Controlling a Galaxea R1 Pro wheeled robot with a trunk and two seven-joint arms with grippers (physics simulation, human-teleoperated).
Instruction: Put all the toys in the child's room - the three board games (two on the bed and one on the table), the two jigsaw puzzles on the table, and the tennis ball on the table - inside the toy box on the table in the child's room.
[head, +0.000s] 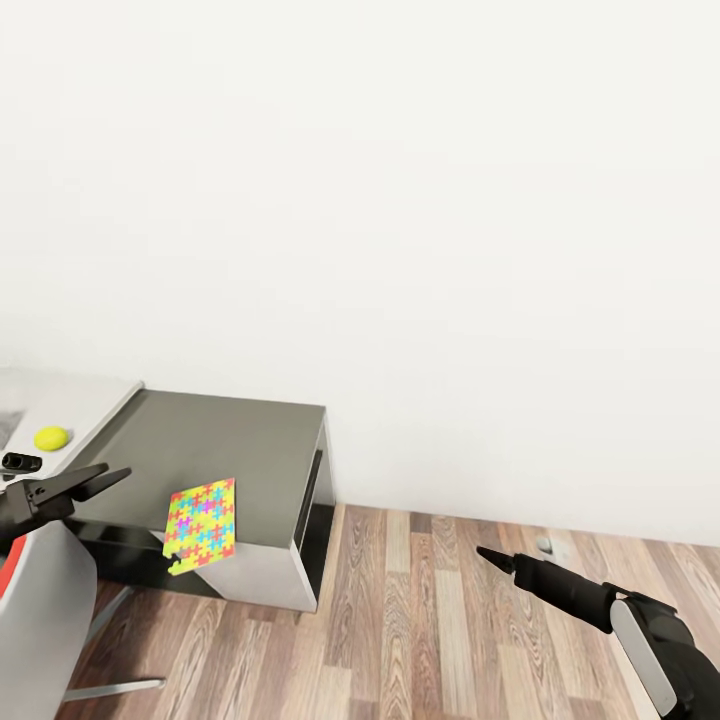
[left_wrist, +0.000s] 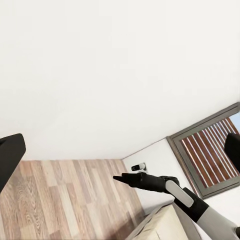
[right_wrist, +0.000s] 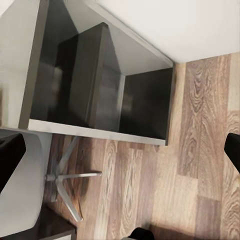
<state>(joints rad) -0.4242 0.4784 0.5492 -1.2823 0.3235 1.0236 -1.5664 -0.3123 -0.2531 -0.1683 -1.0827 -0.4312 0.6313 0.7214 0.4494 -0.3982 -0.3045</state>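
One jigsaw puzzle (head: 202, 523) lies tilted over the front edge of the dark grey cabinet (head: 220, 440), partly overhanging it. The tennis ball (head: 50, 437) rests on the pale table (head: 90, 395) at the far left. My left gripper (head: 100, 478) hovers open just left of the puzzle, apart from it and holding nothing. Its fingertips (left_wrist: 10, 155) stand wide apart in the left wrist view. My right gripper (head: 497, 556) is open and empty over the wood floor, right of the cabinet; it also appears in the left wrist view (left_wrist: 121, 178). The board games are out of view.
A chair (head: 40, 600) with a red seat stands in front of the table, its star base (right_wrist: 65, 182) on the floor. The camera on my left gripper shows near the ball. The white wall is behind, and wood floor (head: 430, 620) stretches right. A dark-framed window (left_wrist: 210, 150) is across the room.
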